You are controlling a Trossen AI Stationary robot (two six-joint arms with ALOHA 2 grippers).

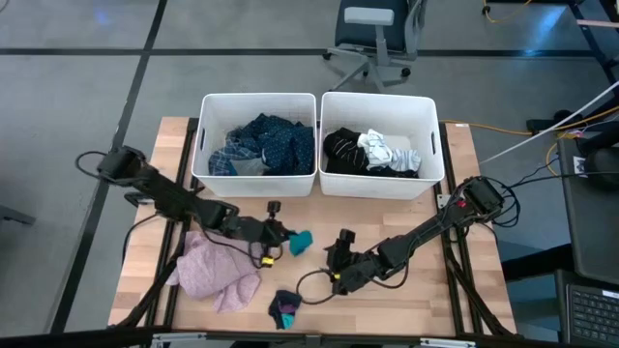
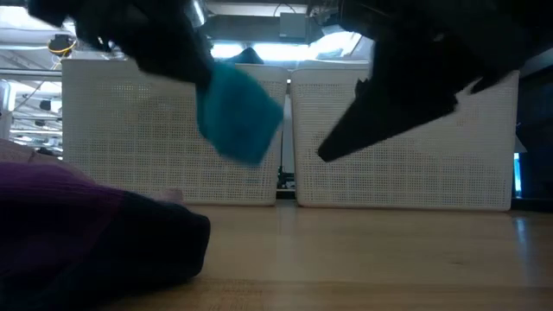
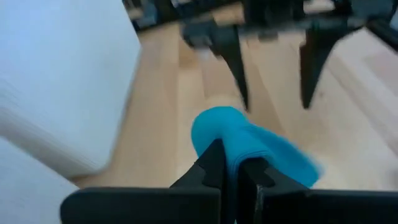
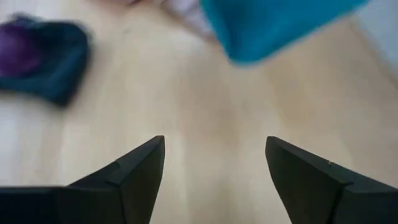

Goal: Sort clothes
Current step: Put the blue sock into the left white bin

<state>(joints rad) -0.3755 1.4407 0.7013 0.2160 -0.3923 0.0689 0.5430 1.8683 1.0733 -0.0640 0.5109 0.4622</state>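
Left pincer [image 1: 286,239] clenched on a small teal cloth [image 1: 301,242], held clear of the bench [image 1: 426,290] near its middle; seen in the left wrist view with the cloth [image 3: 249,146] bunched just past the closed fingertips, and hanging in front of the bins in the low view [image 2: 238,112]. Right pincer [image 1: 340,244] released, jaws spread wide and empty, just beside the teal cloth and pointing toward it. Pink fuzzy top [image 1: 215,271] heaped on the bench under the left arm. Small dark sock with a purple patch [image 1: 284,307] near the front edge, untouched. Left bin [image 1: 205,135] already holding the blue plaid and navy dotted pieces [image 1: 266,143]; right bin [image 1: 433,135] holding black and white pieces [image 1: 372,150].

Risks from here, as a judgement:
- Grip only on an edge of the teal cloth, most of it dangling; could slip out on a fast swing toward a bin.
- Dangling end likely to catch on a bin rim if carried too low, dropping outside or dragging the bin.
- Two pincers very close; a sideways move by either could clip the other, or snag the cables lying on the bench.
- Wrong bin possible: teal matches neither pile plainly.
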